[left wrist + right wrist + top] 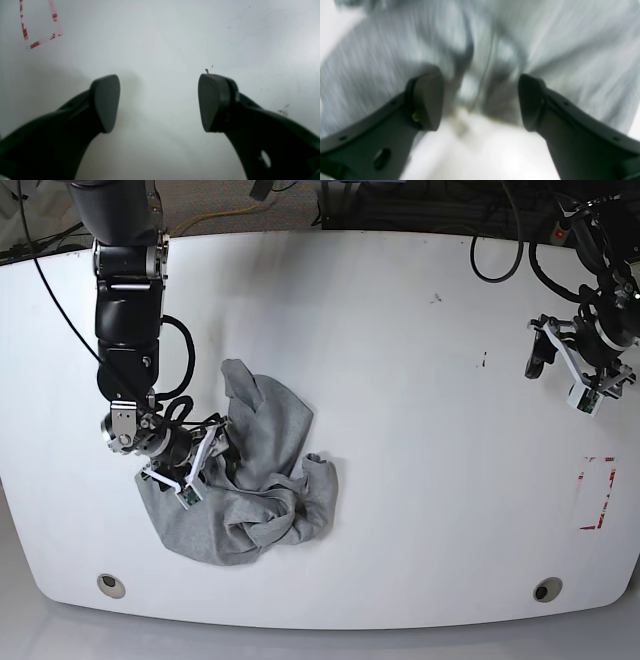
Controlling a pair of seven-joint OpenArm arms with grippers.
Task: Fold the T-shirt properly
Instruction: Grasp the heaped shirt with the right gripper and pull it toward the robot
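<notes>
T-shirt (250, 480) lying crumpled at worktop's (400, 380) 8 o'clock; right gripper (200, 465) hovering over it, jaws released. Left gripper (158, 102) idling released at 3 o'clock. Pinching one hem edge is advisable, avoiding bunched layers

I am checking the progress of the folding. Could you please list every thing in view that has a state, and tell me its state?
T-shirt: crumpled in a heap on the table, not folded.
Right gripper: open, low over the T-shirt, holding nothing.
Left gripper: open, empty, over bare table far from the T-shirt.
Table: white, with a red tape mark near its edge.
</notes>
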